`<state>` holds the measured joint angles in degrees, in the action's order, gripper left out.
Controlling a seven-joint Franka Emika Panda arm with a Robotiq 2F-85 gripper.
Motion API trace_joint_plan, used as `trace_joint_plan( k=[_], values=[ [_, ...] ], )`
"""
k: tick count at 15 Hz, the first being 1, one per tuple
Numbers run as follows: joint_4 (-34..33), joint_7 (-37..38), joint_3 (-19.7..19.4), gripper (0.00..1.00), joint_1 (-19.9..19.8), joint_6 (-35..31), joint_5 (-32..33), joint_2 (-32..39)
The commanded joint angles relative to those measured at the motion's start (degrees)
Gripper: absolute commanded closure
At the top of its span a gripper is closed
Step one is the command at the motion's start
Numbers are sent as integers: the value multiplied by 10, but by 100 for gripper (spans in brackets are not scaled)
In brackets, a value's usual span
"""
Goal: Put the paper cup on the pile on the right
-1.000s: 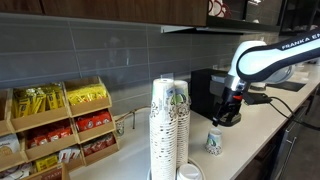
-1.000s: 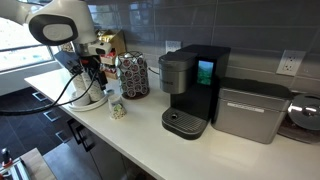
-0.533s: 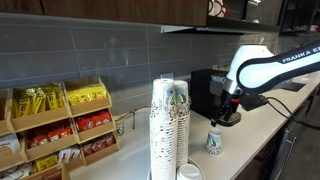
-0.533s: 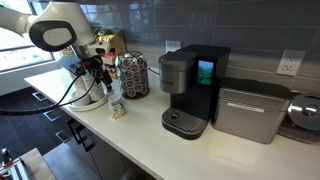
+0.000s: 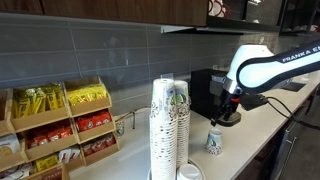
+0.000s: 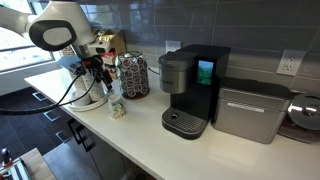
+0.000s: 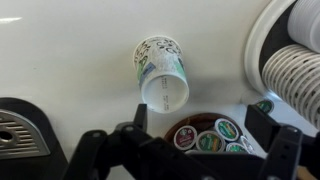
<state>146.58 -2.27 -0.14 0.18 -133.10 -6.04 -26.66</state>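
Currently the arm bends down over the white surface [image 7: 60, 70], with the tool [image 5: 228, 110] pointing downward, its fingers spread wide and holding nothing. The paper cup [image 5: 214, 143] stands upside down on the surface just below the tool, not touching it. In the wrist view it sits ahead of the left finger, round base up, with green printed paper sides. A ribbed cup pile [image 7: 295, 75] lies at the right edge.
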Motion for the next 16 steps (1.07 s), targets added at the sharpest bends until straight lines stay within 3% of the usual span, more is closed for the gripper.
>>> trace_joint_plan(
  k=[1,11,16],
  values=[
    [-1,2,-4,0,4,2,3,0],
    [2,4,13,0,-3,-15,52,29],
    [1,-9,3,0,2,-46,52,64]
  ],
)
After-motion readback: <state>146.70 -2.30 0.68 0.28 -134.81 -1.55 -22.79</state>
